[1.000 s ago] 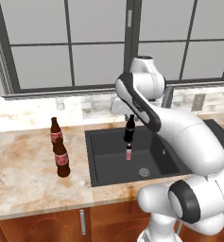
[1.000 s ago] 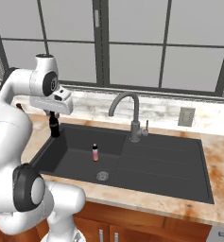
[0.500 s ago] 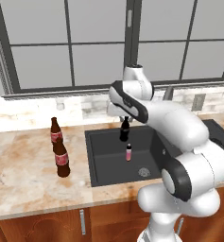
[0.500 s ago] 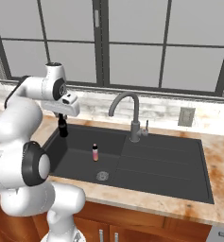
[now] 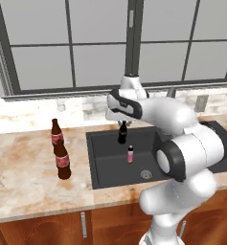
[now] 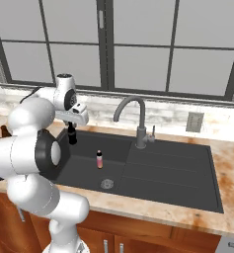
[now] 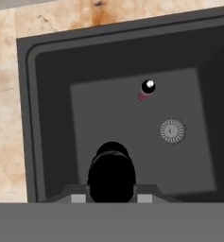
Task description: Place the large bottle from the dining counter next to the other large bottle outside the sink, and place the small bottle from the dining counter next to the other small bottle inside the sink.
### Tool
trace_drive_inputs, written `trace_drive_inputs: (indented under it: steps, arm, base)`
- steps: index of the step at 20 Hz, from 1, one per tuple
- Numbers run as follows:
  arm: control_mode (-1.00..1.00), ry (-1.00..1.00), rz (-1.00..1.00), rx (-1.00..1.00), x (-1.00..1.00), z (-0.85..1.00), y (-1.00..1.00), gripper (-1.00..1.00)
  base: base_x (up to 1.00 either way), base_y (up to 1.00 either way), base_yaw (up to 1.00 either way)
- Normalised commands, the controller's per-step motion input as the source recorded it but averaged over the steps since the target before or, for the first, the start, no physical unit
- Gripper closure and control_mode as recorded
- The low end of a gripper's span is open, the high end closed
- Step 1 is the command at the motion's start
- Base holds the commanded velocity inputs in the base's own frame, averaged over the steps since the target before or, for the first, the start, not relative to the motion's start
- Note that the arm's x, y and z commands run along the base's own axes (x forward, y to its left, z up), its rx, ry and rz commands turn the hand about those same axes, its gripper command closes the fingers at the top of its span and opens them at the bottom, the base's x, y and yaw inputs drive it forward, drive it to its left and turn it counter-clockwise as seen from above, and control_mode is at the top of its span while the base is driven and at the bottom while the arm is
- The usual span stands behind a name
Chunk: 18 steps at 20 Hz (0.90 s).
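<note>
My gripper (image 5: 122, 125) hangs over the front left part of the dark sink (image 5: 105, 162), shut on the small black bottle (image 5: 122, 136), which stands upright well above the basin floor. The small pink bottle (image 5: 130, 154) stands in the basin farther back and to the right. In the hand view the black bottle (image 7: 111, 172) sits between the fingertips, with the pink bottle (image 7: 146, 90) beyond it. Two large brown bottles with red labels (image 5: 56, 133) (image 5: 63, 161) stand close together on the marble counter left of the sink.
A curved grey faucet (image 6: 133, 118) rises behind the sink (image 6: 163, 168) at its middle. The round drain (image 7: 172, 130) lies near the pink bottle (image 6: 99, 159). Windows and a pale brick ledge run along the back wall. Marble counter (image 5: 24, 172) spreads to the left.
The arm has shifted a little, its elbow now slightly higher. The hand with the black bottle has drifted a little toward the sink's back left and slightly lower.
</note>
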Motion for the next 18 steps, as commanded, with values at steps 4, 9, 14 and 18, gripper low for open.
trace_drive_inputs:
  steps: [4, 9, 14, 18]
  arm:
    - [-1.0, 0.0, 0.0, 0.0, 0.53, -0.01, 0.0, 1.0]
    - [-1.0, 0.0, 0.0, 0.0, 0.2, -0.09, 0.15, 1.0]
    - [-1.0, 0.0, 0.0, 0.0, 0.02, -0.33, 0.25, 1.0]
    - [-1.0, 0.0, 0.0, 0.0, 0.0, -0.27, 0.12, 1.0]
  base:
    - [0.0, 0.0, 0.0]
    - [0.0, 0.0, 0.0]
    - [0.0, 0.0, 0.0]
    - [0.0, 0.0, 0.0]
